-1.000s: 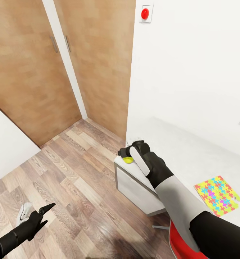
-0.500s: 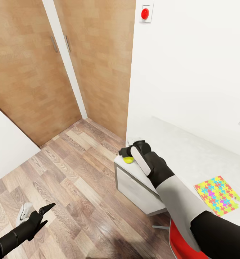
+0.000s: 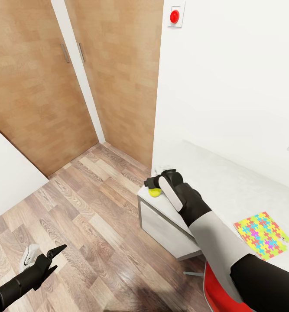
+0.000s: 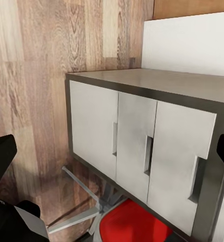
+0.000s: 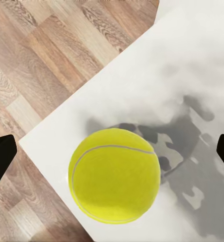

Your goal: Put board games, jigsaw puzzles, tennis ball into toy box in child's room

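While right gripper (image 5: 112, 146) gapes wide | fuzzy round tennis ball (image 5: 115, 175) | smooth table (image 5: 192, 80) corner

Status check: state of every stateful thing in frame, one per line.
tennis ball: resting on the table corner, between the open fingers, not gripped
right end effector: open, over the ball
left end effector: open, empty, low over the floor
jigsaw puzzle: flat on the table, untouched
table drawers: closed
wooden doors: closed
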